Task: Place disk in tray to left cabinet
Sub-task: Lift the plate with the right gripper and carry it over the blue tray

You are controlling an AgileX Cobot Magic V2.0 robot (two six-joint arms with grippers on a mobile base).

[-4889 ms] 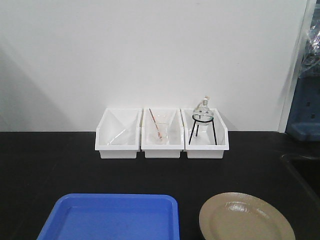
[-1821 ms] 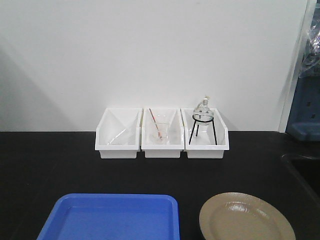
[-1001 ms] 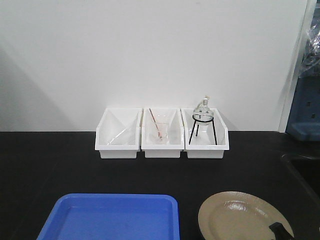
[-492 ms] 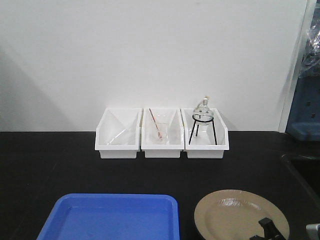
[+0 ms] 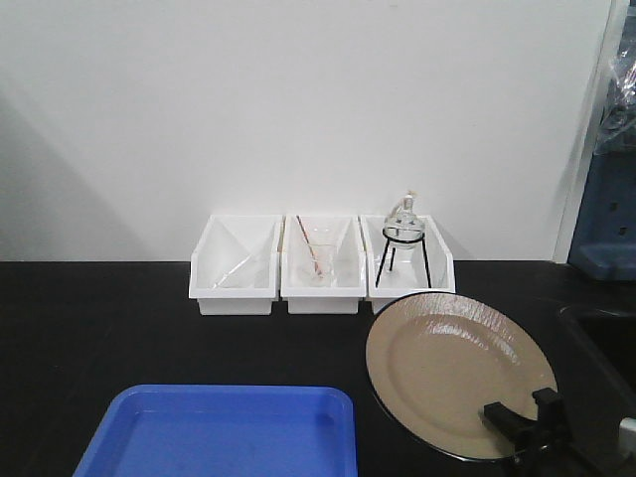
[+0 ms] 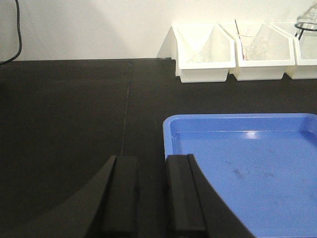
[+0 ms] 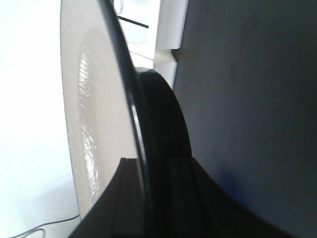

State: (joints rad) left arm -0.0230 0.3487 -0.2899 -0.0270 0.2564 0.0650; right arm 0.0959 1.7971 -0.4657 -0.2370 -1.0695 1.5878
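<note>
The tan disk [image 5: 452, 373] hangs tilted above the black table, its face turned toward the front camera. My right gripper [image 5: 522, 429] is shut on its lower right rim. In the right wrist view the dark rim of the disk [image 7: 94, 124] runs between the fingers of the right gripper [image 7: 146, 198]. The blue tray [image 5: 224, 432] lies flat at the front left, to the left of the disk. My left gripper [image 6: 151, 193] is held high beside the near left corner of the tray [image 6: 247, 163], jaws slightly apart with nothing between them. The cabinet is out of view.
Three white bins [image 5: 321, 266] stand in a row against the back wall; the right one holds a glass flask on a black tripod [image 5: 404, 238]. A recessed basin edge [image 5: 596, 318] and blue equipment [image 5: 601, 229] are at the far right.
The disk lay flat on the table at the front right. My right gripper came in from the bottom right, closed on its rim and raised it, tilted up and leftward.
</note>
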